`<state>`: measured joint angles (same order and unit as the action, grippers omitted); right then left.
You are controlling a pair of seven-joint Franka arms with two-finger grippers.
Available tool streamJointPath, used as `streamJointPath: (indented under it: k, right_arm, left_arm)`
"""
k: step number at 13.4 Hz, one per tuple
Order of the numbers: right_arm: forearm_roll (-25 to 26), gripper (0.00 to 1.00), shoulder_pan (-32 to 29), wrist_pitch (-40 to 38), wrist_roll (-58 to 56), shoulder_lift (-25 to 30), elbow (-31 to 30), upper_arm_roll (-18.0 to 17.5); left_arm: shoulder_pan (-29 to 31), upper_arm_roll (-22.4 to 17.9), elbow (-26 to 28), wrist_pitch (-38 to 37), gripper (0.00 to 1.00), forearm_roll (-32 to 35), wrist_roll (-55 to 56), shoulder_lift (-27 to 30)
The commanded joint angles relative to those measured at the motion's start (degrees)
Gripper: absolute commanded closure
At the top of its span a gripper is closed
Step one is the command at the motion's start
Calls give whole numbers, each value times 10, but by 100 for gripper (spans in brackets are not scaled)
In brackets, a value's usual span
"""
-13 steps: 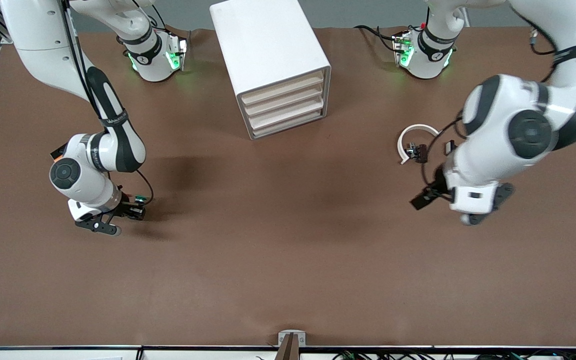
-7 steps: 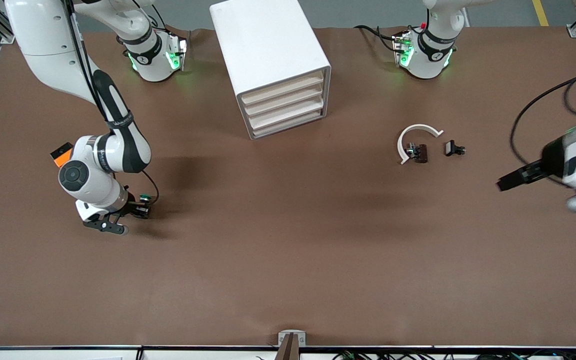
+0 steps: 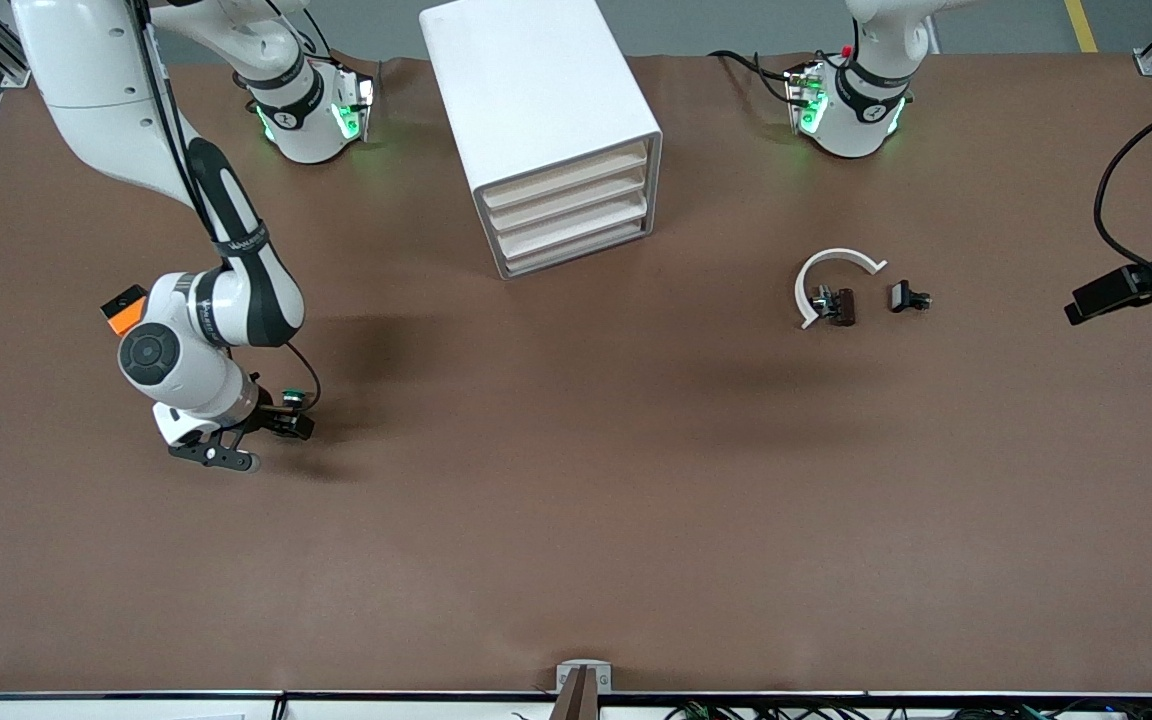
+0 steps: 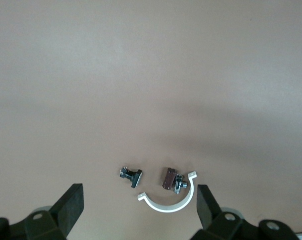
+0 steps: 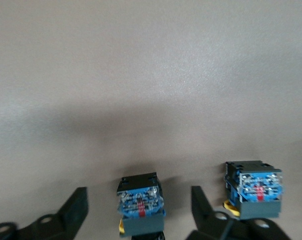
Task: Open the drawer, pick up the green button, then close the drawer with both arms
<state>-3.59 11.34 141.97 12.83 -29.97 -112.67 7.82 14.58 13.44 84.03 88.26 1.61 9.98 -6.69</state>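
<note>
The white cabinet (image 3: 536,90) stands mid-table near the arms' bases, and all three beige drawer fronts (image 3: 568,205) are shut flush. A green-capped button (image 3: 288,398) sits on the table toward the right arm's end. My right gripper (image 3: 281,425) is low beside it. In the right wrist view the right gripper (image 5: 139,195) is open, with a blue-based button block (image 5: 141,202) between the fingers (image 5: 73,210), apart from both. A second block (image 5: 254,187) lies just outside them. My left gripper (image 4: 139,192) is open and empty, high over the small parts.
A white half-ring clip (image 3: 826,272), a small brown part (image 3: 841,307) and a small black part (image 3: 906,297) lie toward the left arm's end. They also show in the left wrist view: the clip (image 4: 168,204), brown part (image 4: 169,178) and black part (image 4: 132,175).
My left arm has swung up and away from the small parts toward its end of the table, mostly leaving the front view. My right arm has shifted only slightly beside the green button.
</note>
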Motion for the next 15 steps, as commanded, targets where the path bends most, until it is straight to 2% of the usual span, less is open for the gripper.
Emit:
streamJointPath:
  k: [1, 5, 9, 12, 13, 15]
  right_arm:
    - [14, 0, -8, -98, -35, 34, 46, 2]
    - [15, 0, -33, -301, -97, 76, 145, 3]
    - [14, 0, -70, -530, -140, 82, 304, 2]
    - [16, 0, -77, -620, -131, 81, 382, 5]
    - [12, 0, -83, -634, -131, 80, 404, 5]
    - [10, 0, -92, -637, -131, 80, 415, 4]
  left_arm:
    - [8, 7, 11, -26, 0, 1, -28, 28]
    - [8, 6, 10, -53, 0, 1, -39, 37]
    - [8, 12, 7, -62, 0, 1, -39, 49]
    - [-8, 7, 10, -62, 0, 1, -43, 54]
    - [-43, -15, 13, -62, 0, 1, -43, 55]
    - [-124, -97, 21, -73, 0, 0, -44, 63]
